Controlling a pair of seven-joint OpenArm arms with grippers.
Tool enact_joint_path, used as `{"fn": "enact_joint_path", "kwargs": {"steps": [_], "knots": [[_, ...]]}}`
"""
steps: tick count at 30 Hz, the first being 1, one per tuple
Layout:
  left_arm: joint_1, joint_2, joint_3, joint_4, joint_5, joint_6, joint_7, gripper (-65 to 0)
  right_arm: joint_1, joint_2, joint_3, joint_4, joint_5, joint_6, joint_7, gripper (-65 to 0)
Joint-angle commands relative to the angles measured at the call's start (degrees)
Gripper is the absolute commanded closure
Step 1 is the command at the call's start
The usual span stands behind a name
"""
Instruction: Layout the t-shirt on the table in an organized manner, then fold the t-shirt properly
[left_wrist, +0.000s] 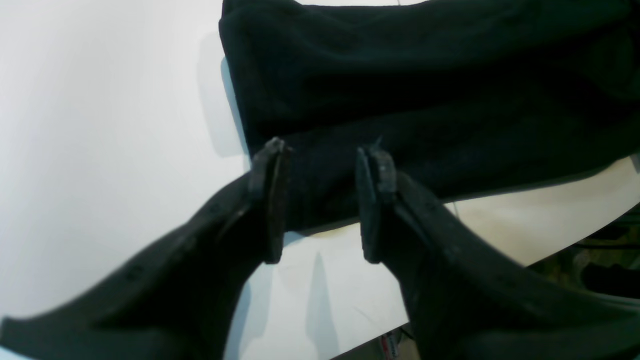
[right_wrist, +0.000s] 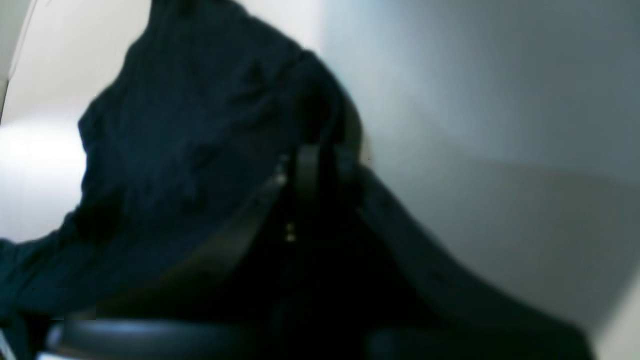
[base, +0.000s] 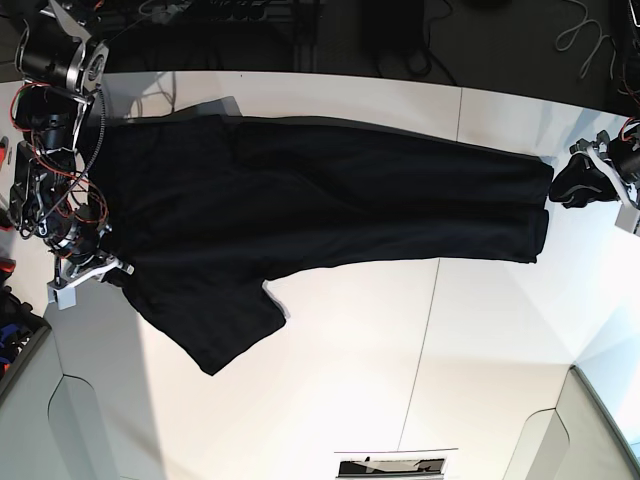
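**Matt cloth on a smooth white tabletop**

The t-shirt (base: 330, 215) under me is black cloth, matt and soft-looking, with a fine knit grain and shallow creases that catch no shine. The tabletop (base: 400, 370) is white, smooth and faintly glossy, its panels parted by thin dark seams. My left pincer (left_wrist: 324, 197) has black matt fingers (left_wrist: 272, 200) that look like plastic, with slightly rough, worn pads. My right pincer (right_wrist: 322, 172) is dark too, blurred, with a dull sheen along its curved body.
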Motion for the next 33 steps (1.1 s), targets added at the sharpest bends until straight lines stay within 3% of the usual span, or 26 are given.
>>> {"fn": "enact_joint_path", "kwargs": {"steps": [1,11,20,29,33], "knots": [[-0.44,-1.42,-0.59,0.83,-1.18,-0.12,-1.36,-25.8,1.25,0.76,0.07,1.60,1.05,0.44,-0.63,0.0],[-0.28,-1.42,-0.59,0.83,1.01,-0.12,-1.16,-25.8,-8.57,0.79,0.17,21.38,9.55,0.66,-11.23,0.0],[-0.24,-1.25,-0.59,0.83,1.01,-0.12,-1.18,-25.8,-26.75,0.79,3.67,43.56,11.26,0.66,-11.45,0.0],[0.68,-0.66,-0.48,0.63,0.15,-0.12,-0.92,-25.8,-33.94,0.76,7.67,47.52,10.91,0.66,-11.39,0.0],[0.68,1.40,-0.48,2.32,-4.46,-0.12,4.15,-25.3,-33.90,0.79,7.67,47.52,10.19,0.55,-7.58,-30.3]]}}
